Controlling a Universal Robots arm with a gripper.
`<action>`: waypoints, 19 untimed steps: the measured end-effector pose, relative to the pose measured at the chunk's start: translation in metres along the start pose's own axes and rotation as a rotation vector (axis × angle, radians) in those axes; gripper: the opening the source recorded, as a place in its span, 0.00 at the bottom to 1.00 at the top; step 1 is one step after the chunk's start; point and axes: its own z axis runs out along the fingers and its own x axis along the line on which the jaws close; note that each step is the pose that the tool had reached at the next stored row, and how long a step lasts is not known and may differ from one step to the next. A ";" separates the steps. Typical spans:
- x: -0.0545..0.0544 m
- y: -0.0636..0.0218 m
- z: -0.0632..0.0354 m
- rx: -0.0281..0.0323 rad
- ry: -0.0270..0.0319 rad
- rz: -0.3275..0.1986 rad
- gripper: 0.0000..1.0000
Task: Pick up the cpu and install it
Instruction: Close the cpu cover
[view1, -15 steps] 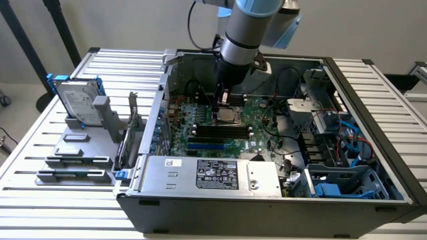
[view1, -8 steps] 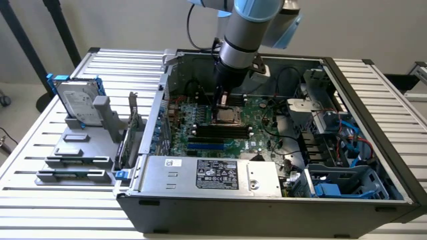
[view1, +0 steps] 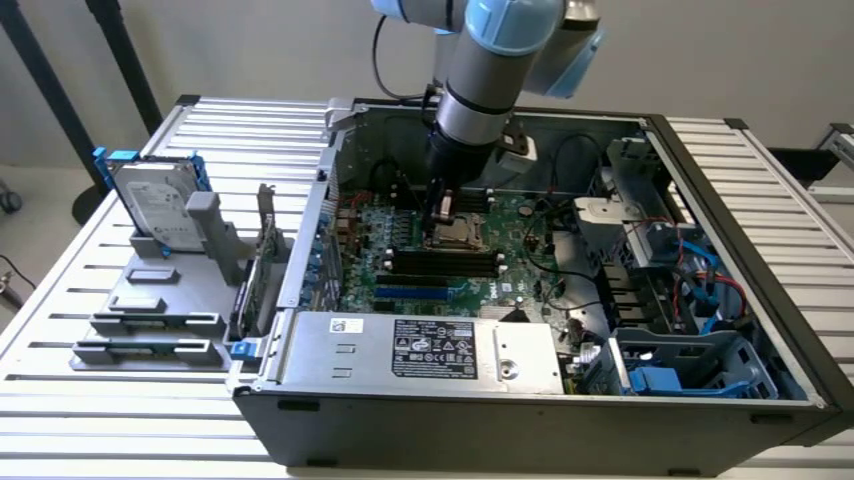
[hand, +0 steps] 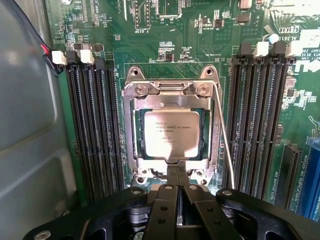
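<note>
I see the arm (view1: 474, 110) reaching straight down into the open computer case (view1: 534, 430), gripper (hand: 178, 172) low over the motherboard (hand: 175, 45); the cpu (hand: 171, 134) is a flat square, dull silver top with faint print, thin dark rim; it's seated in the socket frame (hand: 131, 140), between the memory slots (hand: 95, 130); fingers pressed together, holding nothing, tips just beside the cpu's edge at the frame; can't tell if touching.

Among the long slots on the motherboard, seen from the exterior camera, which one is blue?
The blue slot is the one lying next to the silver labelled box. The black slots sit between it and the cpu.
</note>
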 end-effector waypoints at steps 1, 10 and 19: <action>0.000 -0.0001 0.0004 0.0001 0.0003 0.000 0.11; -0.002 -0.0099 -0.0087 0.0055 0.0192 -0.003 0.11; -0.007 -0.0228 -0.0140 0.0078 0.0383 -0.006 0.11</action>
